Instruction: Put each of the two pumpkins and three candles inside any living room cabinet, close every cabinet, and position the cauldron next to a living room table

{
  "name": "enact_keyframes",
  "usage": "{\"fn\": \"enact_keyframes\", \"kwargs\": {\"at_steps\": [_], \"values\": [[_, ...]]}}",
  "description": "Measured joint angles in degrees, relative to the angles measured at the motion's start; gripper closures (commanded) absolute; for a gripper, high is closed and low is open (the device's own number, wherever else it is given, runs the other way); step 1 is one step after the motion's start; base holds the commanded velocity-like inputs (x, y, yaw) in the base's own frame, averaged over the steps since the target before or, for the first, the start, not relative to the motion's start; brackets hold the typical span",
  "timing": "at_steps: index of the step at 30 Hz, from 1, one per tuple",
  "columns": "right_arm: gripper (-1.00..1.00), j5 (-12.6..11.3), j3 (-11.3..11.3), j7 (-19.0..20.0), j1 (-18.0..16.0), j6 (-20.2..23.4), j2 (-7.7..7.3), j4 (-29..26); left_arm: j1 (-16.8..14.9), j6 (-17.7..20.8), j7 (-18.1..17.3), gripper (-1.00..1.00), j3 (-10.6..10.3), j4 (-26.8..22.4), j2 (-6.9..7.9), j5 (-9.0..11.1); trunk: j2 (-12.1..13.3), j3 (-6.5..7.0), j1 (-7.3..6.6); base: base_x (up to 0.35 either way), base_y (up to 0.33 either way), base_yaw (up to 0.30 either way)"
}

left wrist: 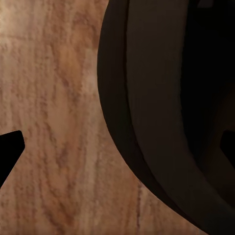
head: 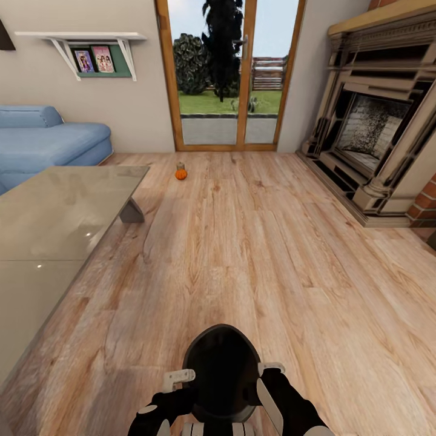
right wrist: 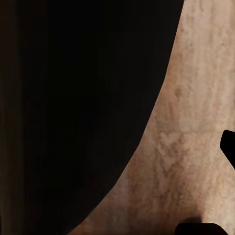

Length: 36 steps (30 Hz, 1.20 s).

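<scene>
A black round cauldron (head: 221, 369) sits low in front of me, between my two arms. My left gripper (head: 179, 379) is at its left rim and my right gripper (head: 270, 368) at its right rim. In the left wrist view the cauldron wall (left wrist: 161, 107) lies between wide-spread fingers, and bare floor separates one fingertip (left wrist: 11, 149) from it. The right wrist view shows the dark cauldron (right wrist: 83, 112) with a gap to one fingertip (right wrist: 229, 144). One orange pumpkin (head: 181, 173) rests on the floor far ahead, near the glass door. The grey glossy coffee table (head: 54, 224) stands at my left.
A blue sofa (head: 48, 142) stands beyond the table at the far left. A stone fireplace (head: 378, 121) lines the right wall. The wood-framed glass door (head: 227, 79) is straight ahead. Wood floor (head: 254, 254) stretches between table and fireplace.
</scene>
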Motion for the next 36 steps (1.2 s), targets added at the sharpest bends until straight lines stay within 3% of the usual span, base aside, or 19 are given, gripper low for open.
{"fn": "enact_keyframes", "kwargs": {"at_steps": [27, 28, 32, 34, 35, 36], "values": [[-1.0, 0.04, 0.08, 0.01, -0.01, -0.04, 0.0, 0.0, 0.0, 0.08, 0.0, -1.0, 0.0, 0.0, 0.04, 0.0, 0.0, 0.0, 0.0, 0.0, 0.0, 0.0], [1.0, 0.01, 0.09, 0.0, -0.01, -0.02, 0.0, 0.0, 0.0, 0.08, 0.0, -1.0, 0.0, 0.0, 0.04, 0.0, 0.0, 0.0, 0.0, 0.0, 0.0, 0.0], [1.0, -0.15, 0.09, 0.01, 0.0, -0.05, 0.0, 0.01, 0.0, 0.09, 0.0, -1.0, 0.0, 0.0, 0.05, 0.0, 0.0, 0.0, 0.0, 0.0, 0.0, 0.0], [1.0, 1.07, 0.06, -0.15, -0.04, 0.22, -0.01, 0.01, 0.01, 0.09, 0.0, -1.0, 0.01, -0.01, 0.05, 0.0, 0.0, 0.0, 0.0, 0.0, 0.0, 0.0], [1.0, 0.34, 0.08, -0.03, -0.02, 0.07, 0.0, 0.0, 0.0, 0.09, 0.0, 1.0, 0.0, 0.0, 0.05, 0.0, 0.0, 0.0, 0.0, 0.0, 0.0, 0.0], [1.0, 0.11, 0.08, 0.01, -0.01, 0.01, 0.0, 0.0, 0.0, 0.09, 0.0, 1.0, 0.0, 0.0, 0.05, 0.0, 0.0, 0.0, 0.0, 0.0, 0.0, 0.0]]}}
